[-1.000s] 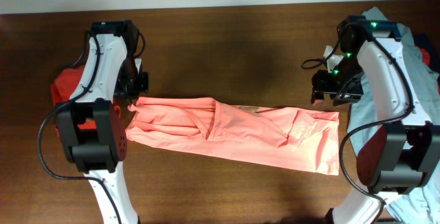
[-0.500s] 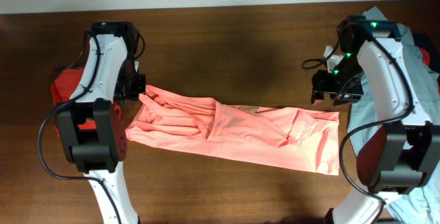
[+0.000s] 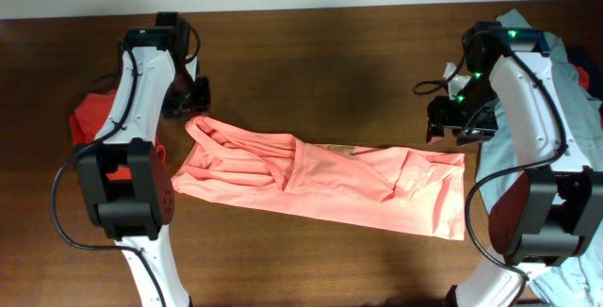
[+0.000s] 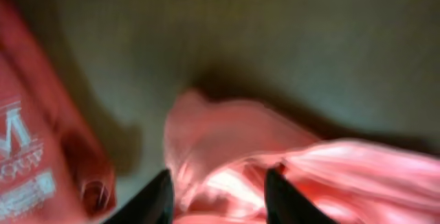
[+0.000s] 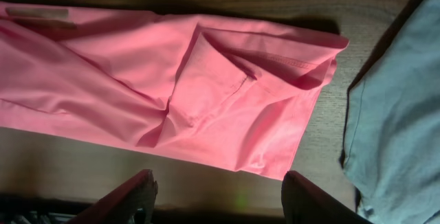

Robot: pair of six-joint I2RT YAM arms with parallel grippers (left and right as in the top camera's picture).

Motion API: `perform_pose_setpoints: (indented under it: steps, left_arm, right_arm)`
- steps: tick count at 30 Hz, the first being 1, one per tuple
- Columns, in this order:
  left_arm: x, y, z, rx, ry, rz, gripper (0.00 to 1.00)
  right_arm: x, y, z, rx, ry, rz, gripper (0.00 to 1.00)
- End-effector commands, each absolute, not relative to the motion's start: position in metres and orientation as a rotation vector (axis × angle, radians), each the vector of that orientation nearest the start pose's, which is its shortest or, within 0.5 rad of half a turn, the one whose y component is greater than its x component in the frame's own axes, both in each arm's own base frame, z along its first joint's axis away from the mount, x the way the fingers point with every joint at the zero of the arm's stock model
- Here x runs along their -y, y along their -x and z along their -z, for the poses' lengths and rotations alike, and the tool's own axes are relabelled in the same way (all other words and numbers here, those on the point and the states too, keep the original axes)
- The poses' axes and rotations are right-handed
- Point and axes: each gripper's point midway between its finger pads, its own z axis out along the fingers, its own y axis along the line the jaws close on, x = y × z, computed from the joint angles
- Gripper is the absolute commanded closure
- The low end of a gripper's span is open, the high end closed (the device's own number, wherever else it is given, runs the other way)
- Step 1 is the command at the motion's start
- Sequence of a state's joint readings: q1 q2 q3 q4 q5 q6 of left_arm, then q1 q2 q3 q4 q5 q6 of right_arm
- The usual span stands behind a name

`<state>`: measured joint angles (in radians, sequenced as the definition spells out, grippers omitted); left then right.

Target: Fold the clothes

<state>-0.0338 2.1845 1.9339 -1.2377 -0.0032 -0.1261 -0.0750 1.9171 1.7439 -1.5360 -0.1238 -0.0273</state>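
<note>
Wooden table (image 3: 320,72) | 3 garments | 2 arms | 1 salmon-pink shirt (image 3: 330,183) outstretched

Left wrist view blurred; red-orange tee (image 4: 27,148) cut off at left (print partly legible)

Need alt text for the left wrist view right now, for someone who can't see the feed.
Blurred close-up: a bunch of the salmon-pink shirt sits below the left gripper's two dark fingertips, above the dark wooden table. At the left edge lies the red-orange tee with white print. The fingers are open, not clamped on the cloth.
</note>
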Motion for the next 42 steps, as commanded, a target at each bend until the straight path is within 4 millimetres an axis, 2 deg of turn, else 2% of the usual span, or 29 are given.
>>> perform_pose_setpoints:
  steps: [1,4,9,11,13,14,15,20,24,28,31,32,37,42]
  left_arm:
    - [0.032,-0.466,-0.098,-2.934,0.08,0.076,0.51]
    - [0.037,-0.477,-0.096,-2.896,0.064,0.081,0.52]
    - [0.04,-0.467,-0.062,-2.991,0.06,0.071,0.52]
    - [0.039,-0.451,-0.045,-3.077,0.064,0.061,0.53]
    - [0.036,-0.425,-0.034,-3.202,0.069,0.039,0.57]
    - [0.035,-0.417,-0.033,-3.237,0.058,0.033,0.57]
    - [0.031,-0.401,-0.032,-3.309,0.03,0.009,0.57]
    - [0.013,-0.372,-0.039,-3.428,0.002,-0.17,0.59]
    - [0.01,-0.371,-0.039,-3.431,-0.001,-0.197,0.62]
    - [0.01,-0.371,-0.039,-3.43,-0.002,-0.196,0.63]
    - [0.01,-0.37,-0.039,-3.433,-0.002,-0.196,0.64]
    - [0.01,-0.37,-0.039,-3.433,-0.002,-0.196,0.64]
    - [0.011,-0.378,-0.037,-3.4,0.001,-0.189,0.64]
    - [0.011,-0.382,-0.036,-3.381,0.002,-0.185,0.63]
  right_arm:
    - [0.003,-0.329,-0.14,-3.254,-0.081,-0.206,0.37]
    - [0.003,-0.329,-0.14,-3.254,-0.081,-0.206,0.36]
    - [0.003,-0.329,-0.14,-3.255,-0.081,-0.205,0.37]
    - [0.003,-0.328,-0.14,-3.257,-0.082,-0.206,0.37]
    - [0.003,-0.328,-0.14,-3.257,-0.082,-0.206,0.37]
    - [0.003,-0.328,-0.14,-3.258,-0.082,-0.206,0.37]
    - [0.003,-0.328,-0.14,-3.257,-0.082,-0.206,0.37]
    - [0.003,-0.326,-0.14,-3.265,-0.082,-0.205,0.36]
    - [0.007,-0.324,-0.141,-3.271,-0.105,-0.208,0.36]
    - [0.03,-0.322,-0.14,-3.264,-0.228,-0.218,0.33]
    - [0.044,-0.314,-0.133,-3.279,-0.317,-0.24,0.33]
    - [0.048,-0.308,-0.125,-3.294,-0.366,-0.279,0.32]
    - [0.03,-0.291,-0.087,-3.311,-0.308,-0.531,0.29]
    - [0.019,-0.289,-0.07,-3.31,-0.247,-0.549,0.3]
